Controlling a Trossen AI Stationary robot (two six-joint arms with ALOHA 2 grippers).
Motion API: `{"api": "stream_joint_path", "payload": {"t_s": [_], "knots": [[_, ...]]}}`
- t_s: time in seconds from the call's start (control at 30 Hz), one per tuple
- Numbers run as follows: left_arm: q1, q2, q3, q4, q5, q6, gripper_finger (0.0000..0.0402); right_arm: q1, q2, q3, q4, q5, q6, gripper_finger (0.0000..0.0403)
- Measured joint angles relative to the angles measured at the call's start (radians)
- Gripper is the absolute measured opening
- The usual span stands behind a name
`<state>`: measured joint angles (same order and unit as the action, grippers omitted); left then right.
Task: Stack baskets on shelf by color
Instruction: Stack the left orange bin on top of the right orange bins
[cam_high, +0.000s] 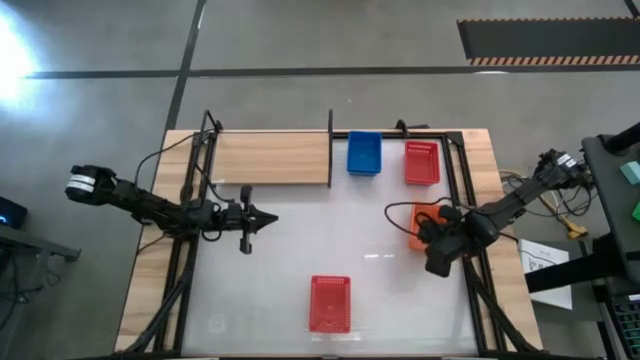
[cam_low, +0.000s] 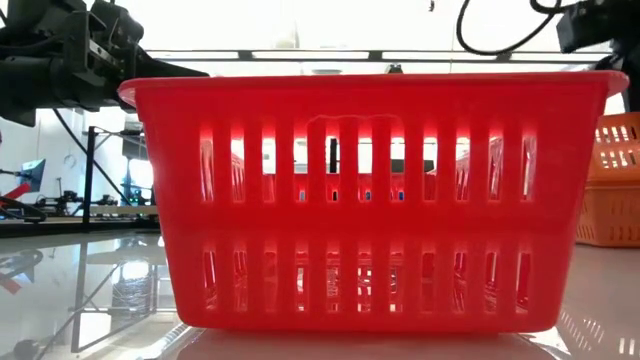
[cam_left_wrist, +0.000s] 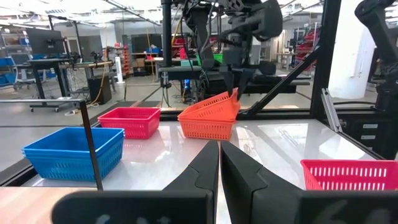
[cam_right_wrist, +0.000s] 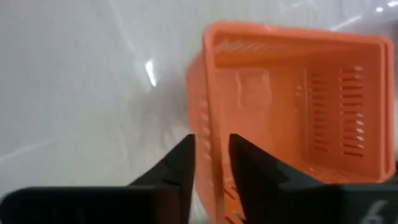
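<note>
Right gripper (cam_right_wrist: 210, 163) is clamping the rim of the upper orange basket (cam_right_wrist: 292, 99), tilted atop a second orange basket (cam_left_wrist: 205, 129) at the table's three o'clock edge. Left gripper (cam_high: 268, 218), fingers together, is hovering at nine o'clock. The blue basket (cam_high: 364, 154) and a red basket (cam_high: 421, 163) are sitting at one o'clock beside the wooden shelf (cam_high: 272, 157); another red basket (cam_high: 330, 303) is lying at six o'clock.

Two red baskets (cam_high: 330, 303) (cam_high: 421, 163), one blue basket (cam_high: 364, 154) and orange baskets (cam_high: 428, 222) are showing slotted walls against the glossy white surface (cam_high: 300, 250); the shelf (cam_high: 272, 158) is showing light wood.
</note>
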<state>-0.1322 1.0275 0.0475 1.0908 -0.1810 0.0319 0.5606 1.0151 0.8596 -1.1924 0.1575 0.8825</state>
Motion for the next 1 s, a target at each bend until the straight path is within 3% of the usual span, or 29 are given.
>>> {"api": "stream_joint_path", "payload": {"t_s": [0.13, 0.4, 0.6, 0.73, 1.0], "knots": [[0.0, 0.0, 0.0, 0.0, 0.0, 0.0, 0.0, 0.0, 0.039, -0.003, -0.015, -0.005, -0.011, 0.0018], [0.0, 0.0, 0.0, 0.0, 0.0, -0.001, 0.0, 0.0, 0.12, 0.083, -0.059, 0.0, -0.041, 0.0009], [0.0, 0.0, 0.0, 0.0, 0.001, -0.002, 0.0, 0.0, 0.149, 0.07, -0.052, -0.005, -0.025, 0.001], [0.0, 0.0, 0.0, 0.0, 0.001, -0.003, 0.0, 0.0, 0.167, 0.058, -0.054, -0.008, -0.009, 0.0028], [0.0, 0.0, 0.0, 0.0, 0.006, -0.024, 0.0, 0.0, 0.168, 0.06, -0.053, 0.0, 0.008, 0.0107]]}}
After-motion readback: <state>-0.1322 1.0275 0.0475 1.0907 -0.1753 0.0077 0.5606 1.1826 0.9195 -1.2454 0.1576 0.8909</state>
